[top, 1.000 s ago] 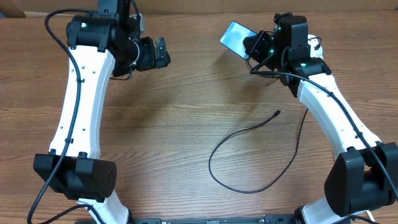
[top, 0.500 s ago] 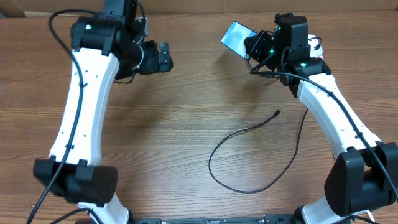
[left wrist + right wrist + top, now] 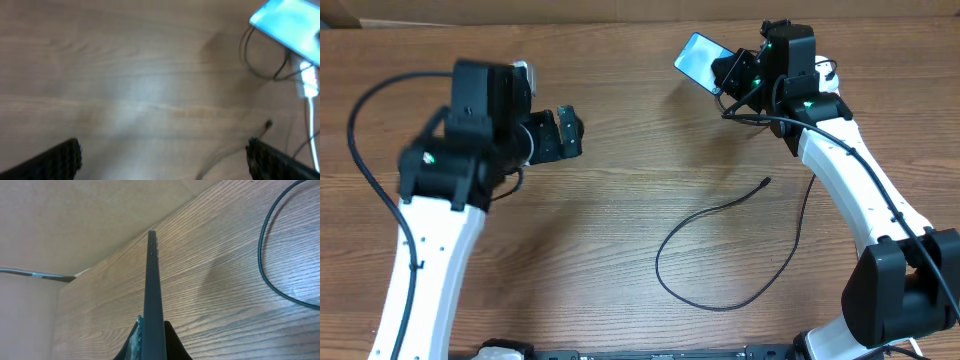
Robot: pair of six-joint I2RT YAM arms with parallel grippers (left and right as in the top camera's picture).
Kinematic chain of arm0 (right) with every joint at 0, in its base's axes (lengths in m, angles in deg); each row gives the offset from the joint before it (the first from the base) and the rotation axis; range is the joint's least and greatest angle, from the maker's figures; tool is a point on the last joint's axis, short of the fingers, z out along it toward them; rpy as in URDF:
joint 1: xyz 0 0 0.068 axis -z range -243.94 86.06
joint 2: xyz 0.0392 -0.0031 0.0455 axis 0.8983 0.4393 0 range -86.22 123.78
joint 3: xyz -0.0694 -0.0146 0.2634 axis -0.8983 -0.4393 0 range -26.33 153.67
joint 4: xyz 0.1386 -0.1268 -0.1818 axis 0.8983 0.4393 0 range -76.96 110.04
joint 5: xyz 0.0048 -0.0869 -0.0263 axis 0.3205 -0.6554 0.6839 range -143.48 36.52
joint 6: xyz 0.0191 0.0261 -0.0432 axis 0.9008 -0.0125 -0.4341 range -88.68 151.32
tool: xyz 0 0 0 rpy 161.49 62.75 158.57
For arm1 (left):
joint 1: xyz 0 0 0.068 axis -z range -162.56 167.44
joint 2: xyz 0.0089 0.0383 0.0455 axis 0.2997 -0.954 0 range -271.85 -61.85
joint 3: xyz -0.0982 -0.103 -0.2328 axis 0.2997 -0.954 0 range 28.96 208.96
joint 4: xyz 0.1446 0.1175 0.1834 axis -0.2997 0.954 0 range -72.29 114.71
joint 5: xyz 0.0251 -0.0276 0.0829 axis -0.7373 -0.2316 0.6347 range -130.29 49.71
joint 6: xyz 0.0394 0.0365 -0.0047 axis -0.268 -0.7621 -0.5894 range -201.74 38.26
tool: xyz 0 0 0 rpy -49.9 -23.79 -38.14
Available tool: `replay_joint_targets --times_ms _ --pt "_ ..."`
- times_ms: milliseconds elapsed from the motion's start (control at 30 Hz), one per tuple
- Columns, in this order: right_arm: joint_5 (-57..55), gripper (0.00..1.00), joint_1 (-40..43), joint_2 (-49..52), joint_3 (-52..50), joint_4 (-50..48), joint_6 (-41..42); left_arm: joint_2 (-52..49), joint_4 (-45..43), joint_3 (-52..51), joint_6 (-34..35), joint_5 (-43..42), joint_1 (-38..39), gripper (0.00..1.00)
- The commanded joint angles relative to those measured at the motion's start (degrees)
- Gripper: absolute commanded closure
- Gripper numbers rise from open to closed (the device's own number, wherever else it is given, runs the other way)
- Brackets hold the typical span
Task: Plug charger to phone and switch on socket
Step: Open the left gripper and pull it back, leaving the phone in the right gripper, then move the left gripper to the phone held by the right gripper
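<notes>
The left gripper [image 3: 568, 134] hovers over the wooden table [image 3: 620, 220], fingers spread wide with nothing between them. Right of centre the charger [image 3: 658, 265] lies in a loose loop, its connector tip [image 3: 766, 182] free on the wood. At the back, just right of centre, the right gripper [image 3: 724, 72] clamps the phone [image 3: 697, 60], held tilted above the table.

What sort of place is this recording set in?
Probably a robot test bench, not a home: a wood-grain table with a plain beige board behind it, the right gripper holding the phone, and the charger lying loose.
</notes>
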Motion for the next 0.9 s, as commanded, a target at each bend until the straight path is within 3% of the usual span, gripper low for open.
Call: replay_joint_targets --times_ms 0,133,267,467,600,733,867 --pt "0.9 0.96 -0.2 -1.31 1.62 -1.03 1.66 1.51 -10.97 -10.23 4.52 -1.29 0.33 0.01" --pt "1.9 0.96 -0.22 -1.31 1.62 -1.03 1.64 -0.94 -26.71 -18.18 9.18 -1.29 0.33 0.0" --pt "3.98 0.96 -0.22 -1.31 1.62 -1.03 1.64 -5.18 -35.3 -19.93 13.25 -2.16 0.33 0.0" --pt "5.09 0.96 -0.22 -1.31 1.62 -1.05 3.91 -9.16 -49.24 -19.93 14.62 -16.96 0.39 0.0" --pt "7.02 0.96 -0.26 -1.31 1.62 -2.19 7.74 -13.73 -57.02 -19.93 23.21 -23.82 0.39 0.0" --pt "8.57 0.96 -0.26 -1.31 1.62 -4.28 14.62 -19.71 -63.25 -19.93 36.35 -28.11 0.39 0.0" --pt "8.55 0.96 -0.26 -1.31 1.62 -4.94 21.14 -24.72 -75.6 -19.93 46.77 -33.9 0.37 0.0"
